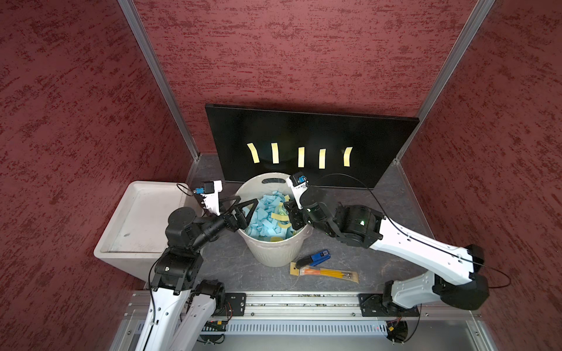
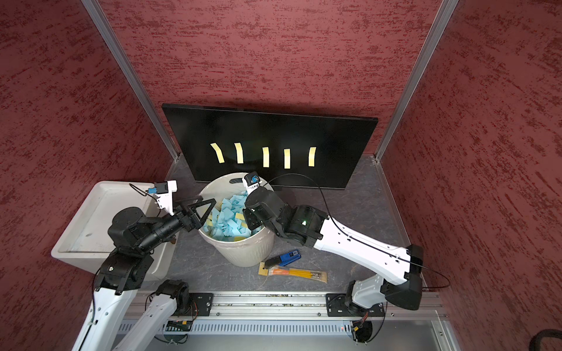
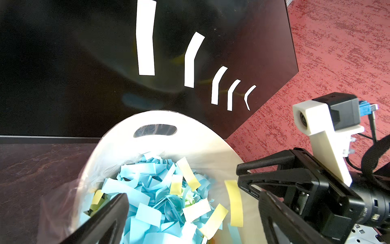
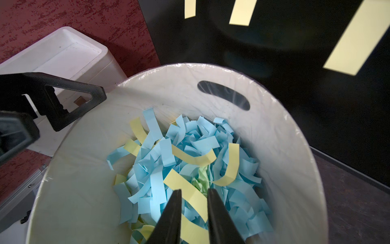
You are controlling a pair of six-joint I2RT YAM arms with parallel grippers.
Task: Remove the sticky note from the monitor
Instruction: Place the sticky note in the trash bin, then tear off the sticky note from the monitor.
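**Five notes on the monitor, both arms over the bin**

Your monitor stands at the back of the tabletop, with five yellow notes stuck in a row across its lower screen. The bin sits just in front of it, full of paper strips. Your left fingers are spread wide above the bin's left rim and hold nothing. Your right fingers hang over the bin's right side, parted only a little. A yellow strip shows in the gap, and you cannot tell whether it touches them.

Wastebasket, white bin, perhaps packaged brushes
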